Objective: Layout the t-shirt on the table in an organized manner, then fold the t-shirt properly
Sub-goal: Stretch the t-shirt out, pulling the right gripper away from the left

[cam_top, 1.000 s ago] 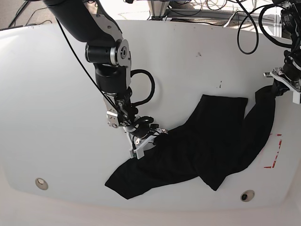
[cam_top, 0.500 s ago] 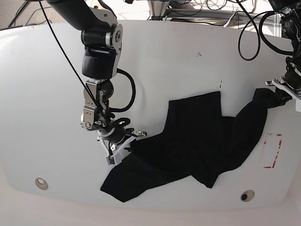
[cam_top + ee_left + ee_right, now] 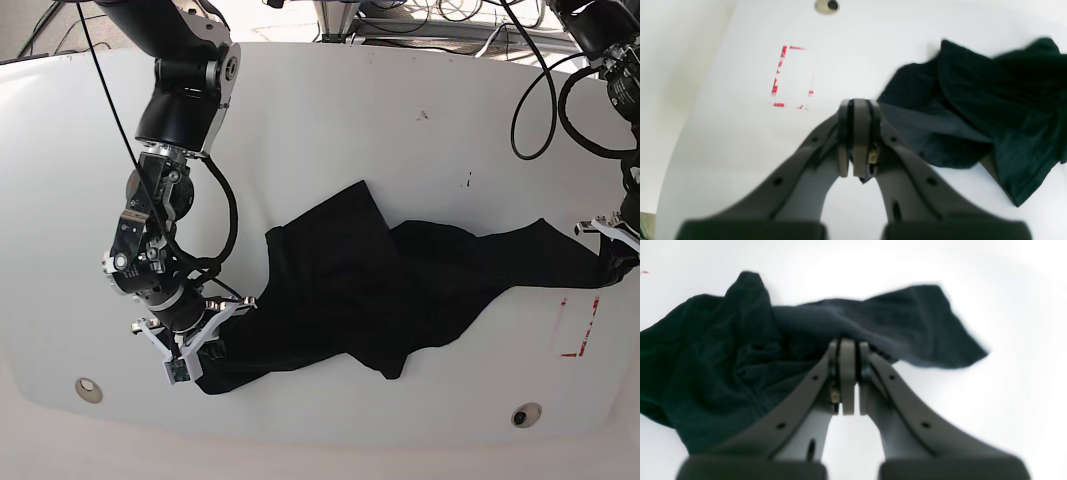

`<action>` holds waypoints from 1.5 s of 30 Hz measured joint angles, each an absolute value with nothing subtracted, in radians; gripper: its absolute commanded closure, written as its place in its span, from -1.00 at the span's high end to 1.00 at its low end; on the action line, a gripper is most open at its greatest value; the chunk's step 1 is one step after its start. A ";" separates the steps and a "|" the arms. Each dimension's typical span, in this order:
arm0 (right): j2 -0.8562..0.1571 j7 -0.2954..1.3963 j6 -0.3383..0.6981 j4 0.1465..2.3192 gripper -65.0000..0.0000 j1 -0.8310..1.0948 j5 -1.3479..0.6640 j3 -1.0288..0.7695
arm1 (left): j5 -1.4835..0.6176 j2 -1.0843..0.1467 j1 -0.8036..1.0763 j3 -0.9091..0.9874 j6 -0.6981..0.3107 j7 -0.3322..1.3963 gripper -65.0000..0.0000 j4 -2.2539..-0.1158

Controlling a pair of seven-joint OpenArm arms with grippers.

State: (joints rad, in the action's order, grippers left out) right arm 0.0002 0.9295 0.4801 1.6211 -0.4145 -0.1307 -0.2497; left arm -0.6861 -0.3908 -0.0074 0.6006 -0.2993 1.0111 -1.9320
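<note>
Both ends pinched: right gripper (image 3: 205,335) is pressed together on a corner of the t-shirt (image 3: 380,290), left gripper (image 3: 612,250) clamped on the opposite end just above the red tape mark (image 3: 580,325). The shirt is strung between them, with both grippers well above the surface (image 3: 350,120), still bunched and overlapped in the middle, reaching from beside the tape mark out toward the far hole (image 3: 88,388). Risk: the grips look like thin edge bites, so more tension could pop a corner free, and the centre folds may get flattened in instead of opening out.
</note>
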 measured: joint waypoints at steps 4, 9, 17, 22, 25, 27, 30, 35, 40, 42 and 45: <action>-0.031 0.958 0.483 1.688 -1.00 -0.414 -0.131 -0.249 | -0.685 -0.394 -0.089 0.601 -0.299 1.071 -1.00 -1.932; -0.071 0.971 0.511 1.748 -1.00 -0.416 -0.131 -0.249 | -0.695 -0.460 -0.170 0.600 -0.305 1.079 -1.00 -1.932; -0.152 0.973 0.533 1.776 -1.00 -0.471 -0.137 -0.247 | -0.682 -0.501 -0.334 0.577 -0.299 1.079 -0.99 -1.931; -0.210 0.976 0.532 1.774 -1.00 -0.533 -0.135 -0.249 | -0.623 -0.527 -0.449 0.482 -0.304 1.074 -0.99 -1.926; -0.237 0.971 0.532 1.757 -1.00 -0.589 -0.136 -0.248 | -0.588 -0.522 -0.491 0.450 -0.305 1.074 -0.99 -1.925; -0.258 0.970 0.535 1.731 -1.00 -0.626 -0.139 -0.247 | -0.562 -0.521 -0.512 0.437 -0.307 1.077 -0.99 -1.924; -0.285 0.971 0.538 1.693 -1.00 -0.672 -0.136 -0.248 | -0.536 -0.515 -0.556 0.415 -0.307 1.082 -0.99 -1.918; -0.315 0.973 0.537 1.638 -1.00 -0.751 -0.138 -0.246 | -0.496 -0.493 -0.622 0.397 -0.307 1.077 -0.99 -1.917; -0.351 0.973 0.545 1.557 -1.00 -0.844 -0.135 -0.243 | -0.435 -0.484 -0.683 0.356 -0.309 1.080 -0.99 -1.889; -0.364 0.974 0.566 1.525 -1.00 -0.884 -0.136 -0.246 | -0.414 -0.473 -0.716 0.352 -0.306 1.082 -0.99 -1.865; -0.381 0.976 0.586 1.493 -1.00 -0.930 -0.144 -0.244 | -0.420 -0.469 -0.751 0.350 -0.308 1.080 -0.99 -1.843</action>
State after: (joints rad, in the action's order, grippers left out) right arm -0.3805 0.9760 0.5858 1.4933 -0.9298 -0.1436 -0.2440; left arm -0.4198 -0.4686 -0.7513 0.3504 -0.3080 1.0801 -1.8427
